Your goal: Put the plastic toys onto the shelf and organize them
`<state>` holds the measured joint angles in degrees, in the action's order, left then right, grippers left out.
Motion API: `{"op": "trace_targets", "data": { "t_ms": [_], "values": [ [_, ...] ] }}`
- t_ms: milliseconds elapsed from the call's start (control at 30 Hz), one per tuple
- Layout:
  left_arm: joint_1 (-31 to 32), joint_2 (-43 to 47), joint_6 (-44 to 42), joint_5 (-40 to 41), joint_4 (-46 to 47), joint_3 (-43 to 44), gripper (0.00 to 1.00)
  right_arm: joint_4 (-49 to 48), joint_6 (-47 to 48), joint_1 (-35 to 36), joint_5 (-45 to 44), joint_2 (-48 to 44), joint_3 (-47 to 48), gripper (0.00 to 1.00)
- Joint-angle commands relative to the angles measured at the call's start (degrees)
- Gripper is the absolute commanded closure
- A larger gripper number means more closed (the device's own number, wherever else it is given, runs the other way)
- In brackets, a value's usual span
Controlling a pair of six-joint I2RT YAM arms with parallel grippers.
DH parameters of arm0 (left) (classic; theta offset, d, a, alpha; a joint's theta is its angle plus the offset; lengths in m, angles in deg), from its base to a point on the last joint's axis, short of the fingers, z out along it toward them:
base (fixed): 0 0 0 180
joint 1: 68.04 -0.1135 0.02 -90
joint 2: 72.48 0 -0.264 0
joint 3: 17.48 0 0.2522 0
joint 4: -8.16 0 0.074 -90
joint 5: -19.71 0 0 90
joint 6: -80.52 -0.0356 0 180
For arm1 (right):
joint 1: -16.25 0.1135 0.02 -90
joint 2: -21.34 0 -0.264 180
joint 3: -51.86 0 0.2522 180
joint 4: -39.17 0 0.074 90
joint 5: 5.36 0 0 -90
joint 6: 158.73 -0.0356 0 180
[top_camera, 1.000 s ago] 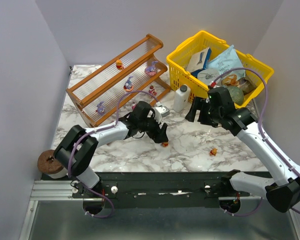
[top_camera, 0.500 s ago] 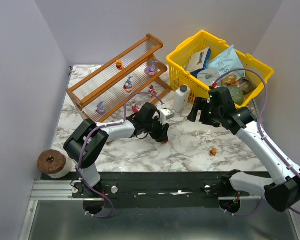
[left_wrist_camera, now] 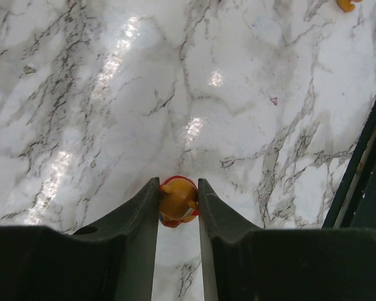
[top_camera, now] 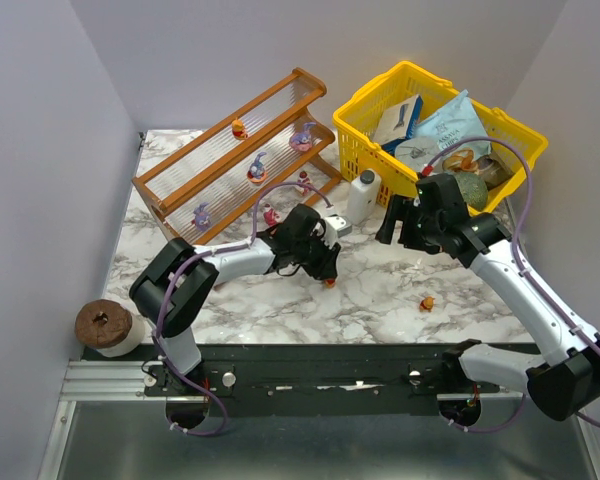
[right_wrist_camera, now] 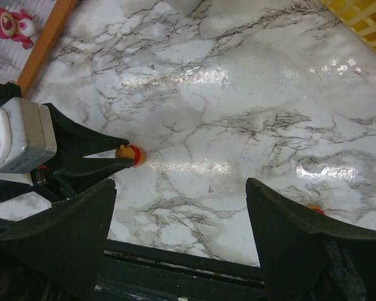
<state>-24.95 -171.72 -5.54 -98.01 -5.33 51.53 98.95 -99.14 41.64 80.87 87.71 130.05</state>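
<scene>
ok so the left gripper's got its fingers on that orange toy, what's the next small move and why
Probably lift straight up a little. The left gripper has both fingers pressed against the orange toy, which sits on the marble table, so the grip looks made. Clearing the surface first should avoid dragging it toward the shelf.

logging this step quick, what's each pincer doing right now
left pincer: closed on the orange toy
right pincer: open, holding nothing
</scene>
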Motion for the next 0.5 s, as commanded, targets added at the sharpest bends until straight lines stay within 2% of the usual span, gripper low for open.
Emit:
{"op": "trace_targets", "data": {
  "t_ms": [0, 33, 333, 467],
  "values": [
    [0.33, 0.1, 5.18, 11.6, -4.83, 4.69, 0.96, -1.19, 0.09, -0.51, -0.89, 0.34, -0.35, 0.09],
    [0.33, 0.45, 6.5, 13.47, -7.71, 5.74, 1.0, -1.2, 0.0, -0.6, -0.97, 0.34, -0.35, 0.09],
    [0.77, 8.01, 16.97, 32.45, -25.46, 17.52, 1.0, -0.14, -1.58, -0.69, -0.89, 2.01, 2.81, 0.11],
    [1.29, 9.41, 21.98, 45.79, -35.85, 25.76, 1.0, 0.39, -2.02, -0.6, -0.97, 2.62, 4.57, 0.12]
  ]
}}
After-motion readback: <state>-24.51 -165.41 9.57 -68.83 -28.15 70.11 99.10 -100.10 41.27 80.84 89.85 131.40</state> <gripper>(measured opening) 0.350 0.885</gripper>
